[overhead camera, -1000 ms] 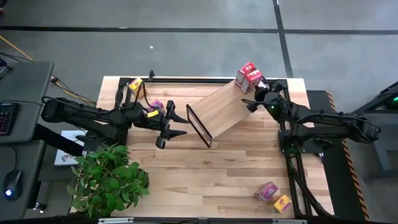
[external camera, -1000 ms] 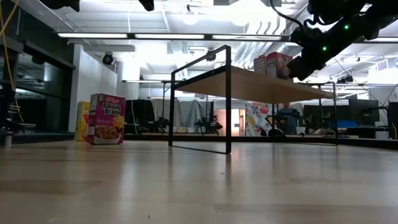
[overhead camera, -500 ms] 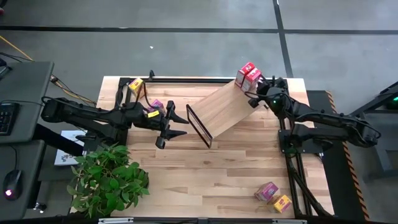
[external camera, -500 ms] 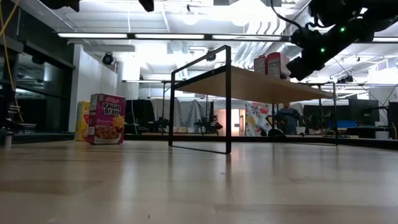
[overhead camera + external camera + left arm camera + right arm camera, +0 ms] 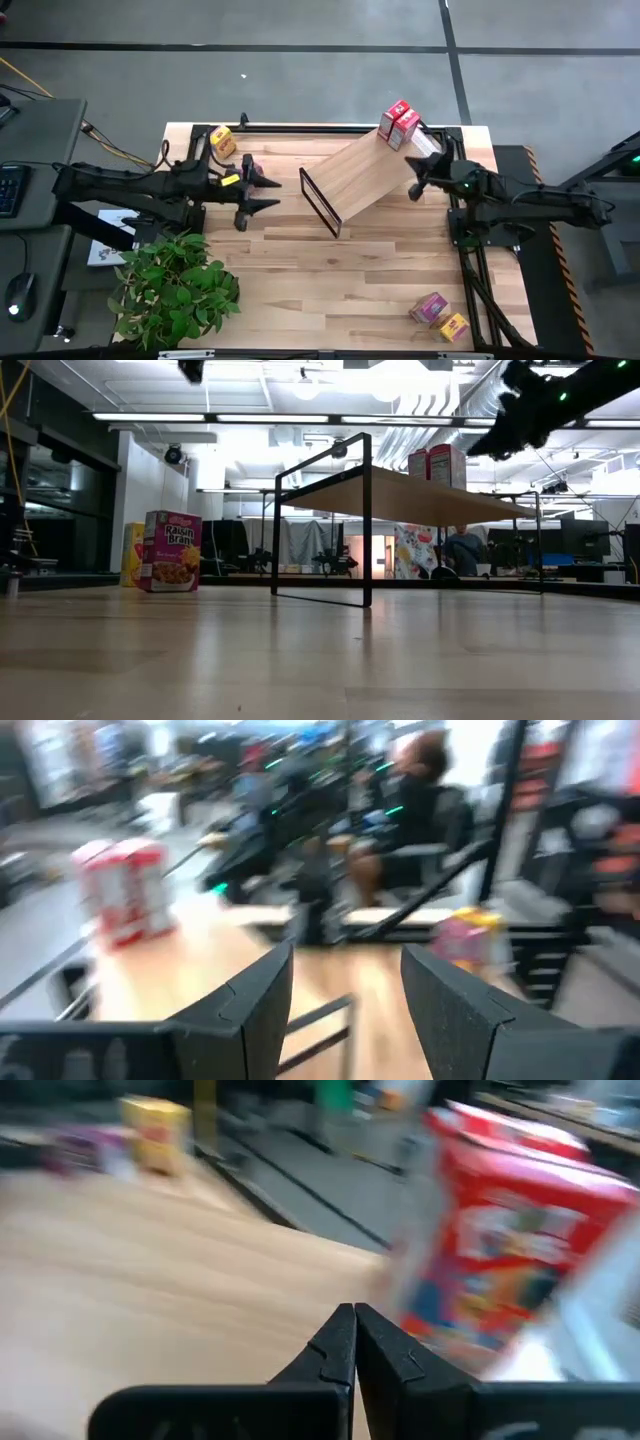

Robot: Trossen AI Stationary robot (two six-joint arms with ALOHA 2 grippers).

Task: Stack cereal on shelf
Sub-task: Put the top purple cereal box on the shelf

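Note:
The shelf (image 5: 365, 172) stands slanted on the table, a black wire end (image 5: 320, 200) toward the middle. Two red cereal boxes (image 5: 398, 122) stand upright side by side on its far right end, also in the low view (image 5: 440, 463). My left gripper (image 5: 258, 192) hangs open left of the shelf, touching nothing; its wrist view (image 5: 345, 990) shows nothing between the fingers. My right gripper (image 5: 416, 186) is shut and empty, above the shelf's right end, just nearer than the red boxes (image 5: 510, 1270). A yellow box (image 5: 221, 140) and a pink box (image 5: 246, 164) stand at the far left.
A pink box (image 5: 429, 306) and a yellow box (image 5: 454, 327) lie near the table's near right corner. A potted plant (image 5: 178, 285) fills the near left corner. Black rails (image 5: 330, 128) run along the far and right edges. A person (image 5: 420, 810) sits beyond the table.
My left gripper has drawn back toward the table's left edge, still open. My right gripper has pulled away from the red boxes toward the near edge, rising a little and rolling, still shut. The boxes and the shelf have stayed put.

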